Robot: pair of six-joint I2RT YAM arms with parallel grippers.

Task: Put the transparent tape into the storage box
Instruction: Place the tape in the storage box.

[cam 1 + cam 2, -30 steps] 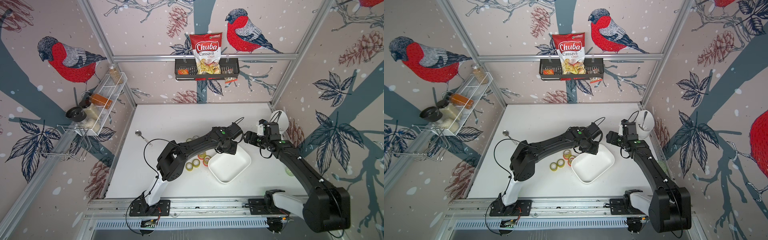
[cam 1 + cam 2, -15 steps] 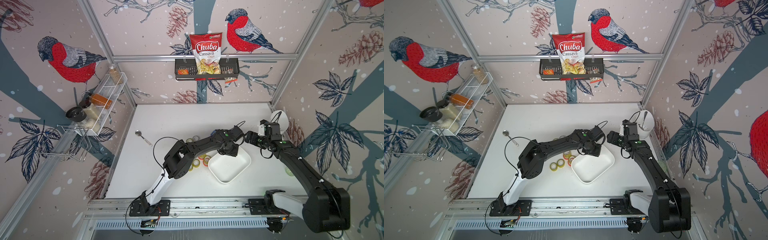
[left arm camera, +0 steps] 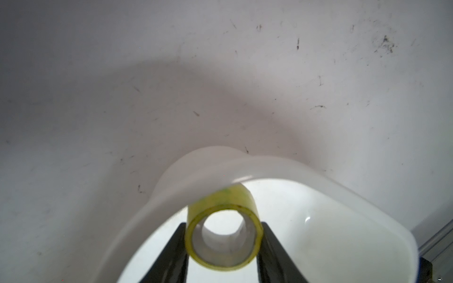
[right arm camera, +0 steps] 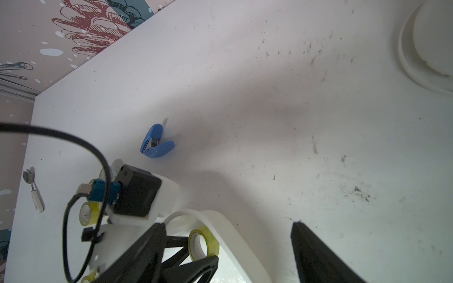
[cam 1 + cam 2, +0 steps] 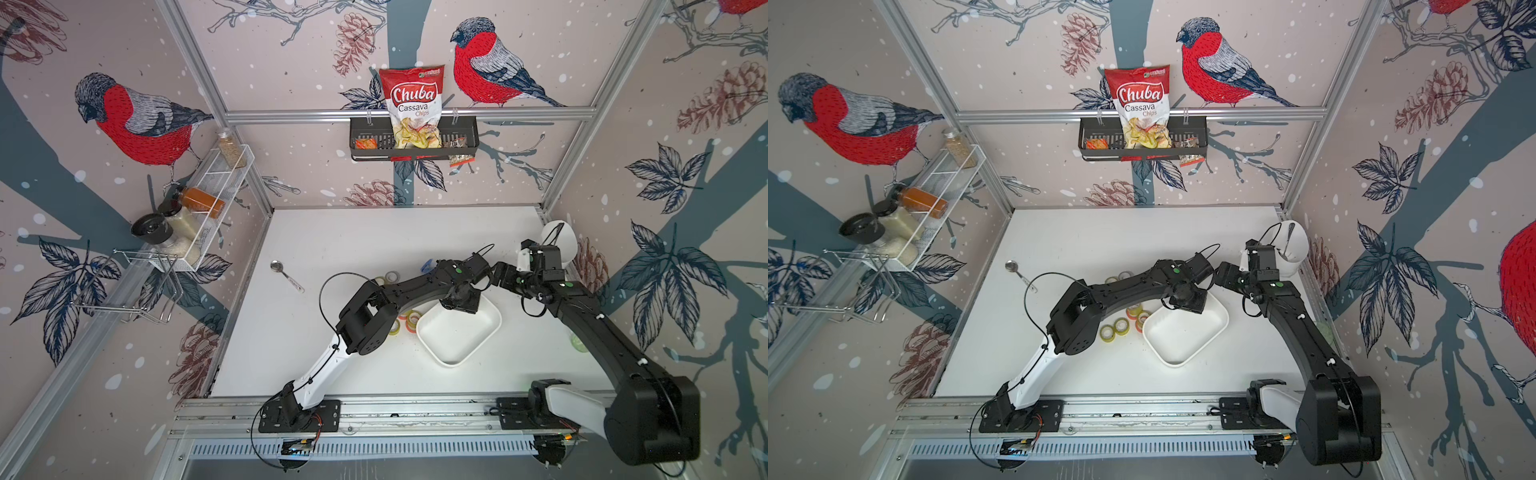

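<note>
Left wrist view shows the left jaws clenched on the transparent tape [image 3: 220, 199], bore pointing along them, hanging over the storage box [image 3: 343, 232], whose rim lies just beyond; right jaws gape empty

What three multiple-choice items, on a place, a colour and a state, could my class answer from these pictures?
1. Where is the gripped tape roll? A far from the storage box; B over the box's corner; C under the box.
2. What colour is the storage box? A white; B red; C black.
3. How is the right tool? A shut on tape; B shut on the box; C open, empty.
Answers: B, the left tool holds it just inside the rim; A, both top views show it white; C, it stands wide, gripping nothing.
</note>
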